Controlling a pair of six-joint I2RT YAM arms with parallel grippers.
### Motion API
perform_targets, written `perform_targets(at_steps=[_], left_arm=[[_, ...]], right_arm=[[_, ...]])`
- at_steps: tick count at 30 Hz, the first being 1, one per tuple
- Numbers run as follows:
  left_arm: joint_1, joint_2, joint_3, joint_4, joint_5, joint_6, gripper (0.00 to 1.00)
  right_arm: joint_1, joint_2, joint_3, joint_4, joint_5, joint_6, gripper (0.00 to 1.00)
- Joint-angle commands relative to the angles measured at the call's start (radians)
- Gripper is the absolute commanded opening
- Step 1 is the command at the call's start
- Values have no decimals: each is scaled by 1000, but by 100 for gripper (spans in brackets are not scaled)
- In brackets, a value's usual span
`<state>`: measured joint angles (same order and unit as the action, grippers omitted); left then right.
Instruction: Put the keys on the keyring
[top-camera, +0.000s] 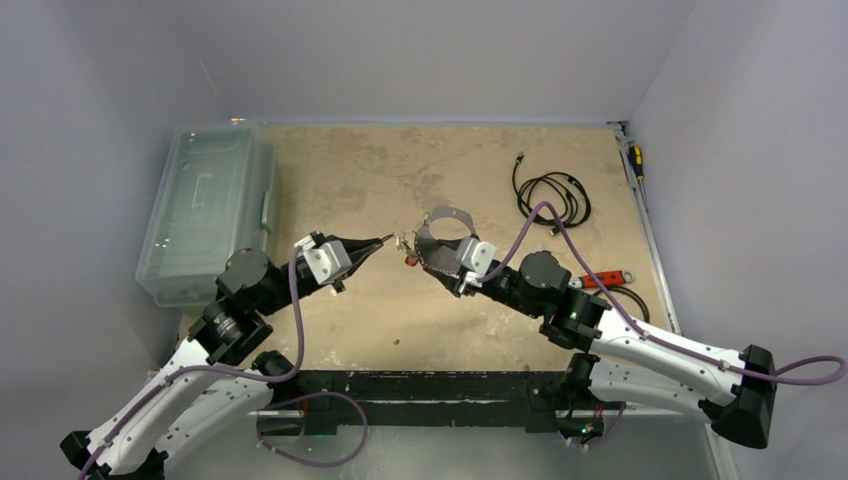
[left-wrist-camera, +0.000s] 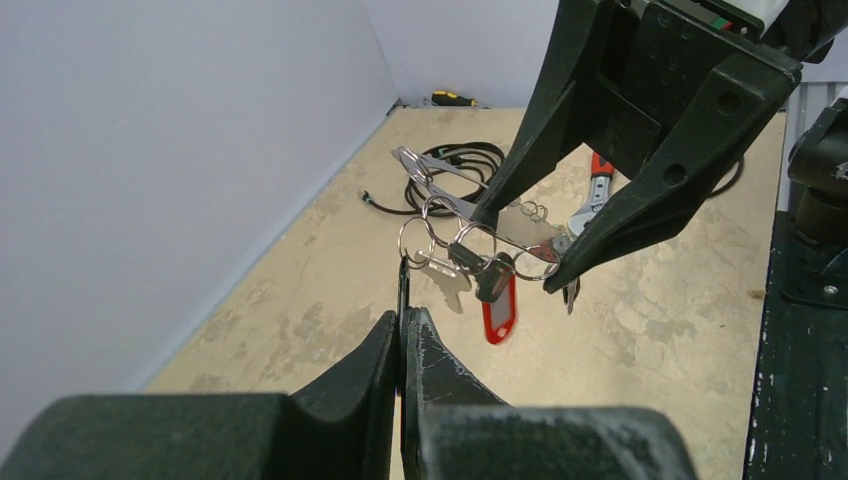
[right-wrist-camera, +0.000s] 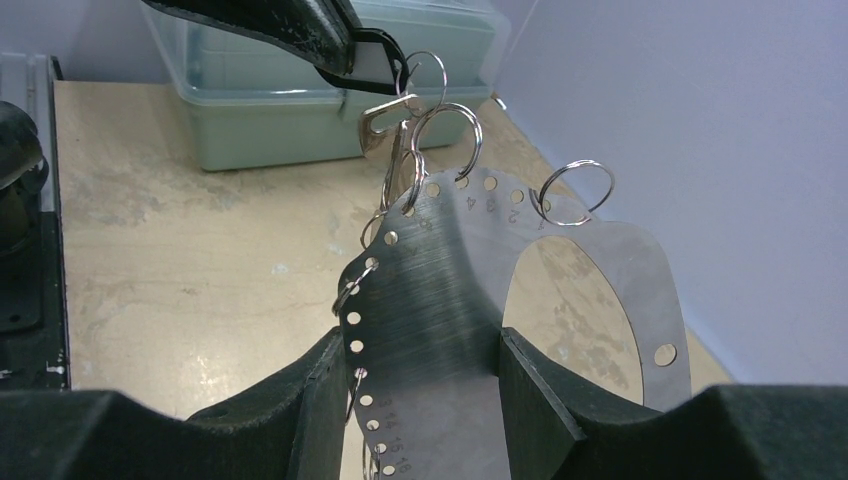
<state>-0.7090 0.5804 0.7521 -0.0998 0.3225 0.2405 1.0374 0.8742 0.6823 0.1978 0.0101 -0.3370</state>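
The keyring (right-wrist-camera: 445, 290) is a flat silver oval plate with numbered holes along its rim, and small split rings (right-wrist-camera: 575, 190) hang from some of them. My right gripper (right-wrist-camera: 420, 345) is shut on it across the plate and holds it above the table (top-camera: 445, 235). A silver key (left-wrist-camera: 440, 268), a black-headed key (left-wrist-camera: 493, 275) and a red tag (left-wrist-camera: 498, 310) dangle from the plate. My left gripper (left-wrist-camera: 403, 318) is shut on a thin black key head (left-wrist-camera: 403, 285). Its tips (top-camera: 380, 242) are just short of the plate's rim, where that key's ring and silver blade (right-wrist-camera: 375, 130) hang.
A clear plastic box (top-camera: 205, 215) stands at the far left. A black coiled cable (top-camera: 555, 195) lies at the back right, a red-handled wrench (top-camera: 600, 280) beside the right arm, and a screwdriver (top-camera: 636, 160) by the right wall. Walls close three sides.
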Motion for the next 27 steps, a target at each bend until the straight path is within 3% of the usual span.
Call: perform_targets(at_steps=[1,4,9,14,19,24,27], left_arm=[[3,-32,29,36,-56,16,0],[2,-33,36,36,-63,26,0],[2,-8,35,27,-85,31,0],[2,10,31,44,-111,24,0],[2,33,29,51,-127,24,0],[3,50,21,74,-132,17,0],[3,65,22,84,-133,20,0]], right_arm=[[1,-15,26,61,-8,15,6],[1,-12,14,63,-9,26,11],[1,-2,2,69,-33,66,37],[1,-6,-25,78,-44,118,51],[1,-16,-55,63,-42,180,77],[1,-31,-77,44,-30,240,95],[1,-41,-88,39,-27,255,97]])
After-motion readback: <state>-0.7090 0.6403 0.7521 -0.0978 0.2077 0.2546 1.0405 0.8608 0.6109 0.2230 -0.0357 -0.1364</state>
